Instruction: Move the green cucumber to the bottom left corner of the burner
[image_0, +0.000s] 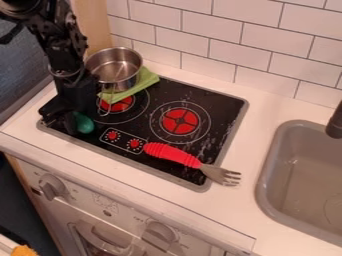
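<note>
The green cucumber (83, 123) is near the front left corner of the burner (220, 100), a rounded bit of it showing beside the black end effector (60, 119). From where I stand, I can't tell whether the end effector has it clasped or has let it go, and much of the vegetable is tucked out of sight behind that black bulk.

I'd call the job nearly finished: the cucumber looks to be about where it's wanted. What's left, I'd guess, is a small nudge toward the very corner if it needs one, a release if it's gripped, and lifting the arm (63, 45) away.

Behind it, a metal pot (115, 67) stands at the back left, against a green cloth (137, 89), or something like one. Over at the front right, a fork (172, 153) with a fat red handle lies with its tines out past the edge, over the pale desk (133, 165). A grey sink (262, 185) is set in to the right, white tiles (234, 35) run along the wall behind, and a knob (52, 186) juts from the oven front below.
</note>
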